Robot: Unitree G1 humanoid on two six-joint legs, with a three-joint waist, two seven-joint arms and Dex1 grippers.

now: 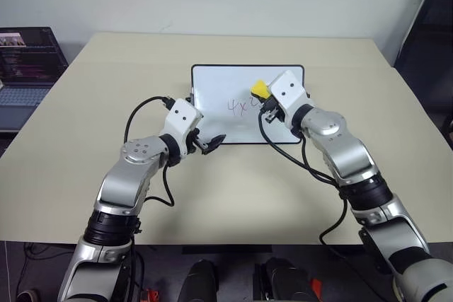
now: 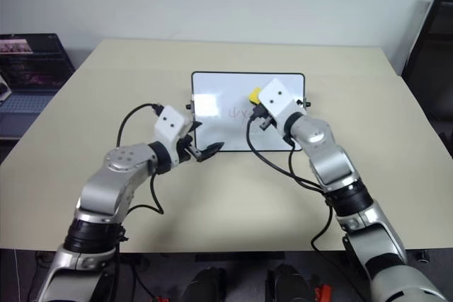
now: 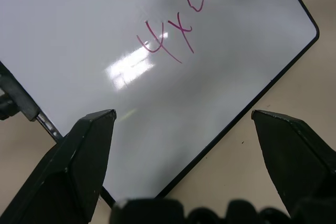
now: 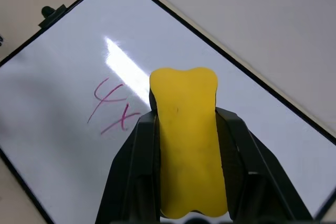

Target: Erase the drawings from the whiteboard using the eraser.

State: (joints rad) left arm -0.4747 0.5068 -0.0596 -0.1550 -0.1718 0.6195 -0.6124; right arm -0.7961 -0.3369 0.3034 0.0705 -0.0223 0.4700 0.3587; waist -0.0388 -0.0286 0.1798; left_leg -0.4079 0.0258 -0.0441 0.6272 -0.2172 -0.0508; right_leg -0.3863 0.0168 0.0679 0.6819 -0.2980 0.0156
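- The glossy white rectangular whiteboard (image 1: 212,83) with a thin black frame stands propped up on the beige desk (image 1: 85,139).
- Reddish handwritten drawings (image 3: 170,32) remain on it.
- The right gripper (image 4: 184,145) has its jaws clamped on the bright yellow eraser block (image 4: 186,145), in front of the board beside the marks.
- The left gripper (image 3: 184,124) hangs at the board's lower left corner, jaws wide apart and empty.

The whiteboard (image 1: 212,97) stands on the table (image 1: 92,132), drawings (image 1: 241,106) near its middle. The eraser (image 1: 260,89) sits in front of the board, just right of them; a laptop (image 1: 25,68) stands off the table's left
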